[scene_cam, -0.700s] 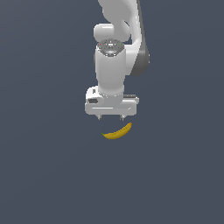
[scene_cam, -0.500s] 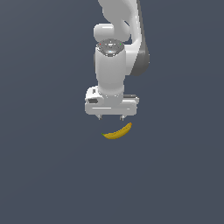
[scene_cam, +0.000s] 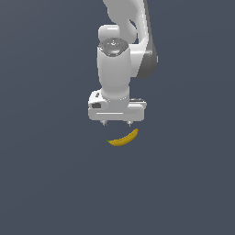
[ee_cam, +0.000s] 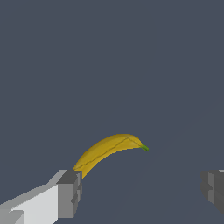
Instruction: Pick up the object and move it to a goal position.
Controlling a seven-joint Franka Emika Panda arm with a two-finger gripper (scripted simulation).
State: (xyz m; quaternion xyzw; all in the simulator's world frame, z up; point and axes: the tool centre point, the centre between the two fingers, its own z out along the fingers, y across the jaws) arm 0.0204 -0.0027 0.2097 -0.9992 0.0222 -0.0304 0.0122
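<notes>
Exterior view distant, facing the arm; wrist view close, downward; shared: banana point(scene_cam: 123, 138) point(ee_cam: 108, 150).

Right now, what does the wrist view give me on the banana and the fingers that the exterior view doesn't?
Wrist view only: both grey fingertips set wide apart, with the banana beyond them, nearer one finger than the other, and nothing gripped. Its green stem tip points toward the open gap.

Exterior view only: the lower part of the white arm and the gripper hanging above the banana, whose fingers are mostly hidden under the gripper body.

Both: one yellow banana lying free on the plain dark surface, with the gripper close by.
</notes>
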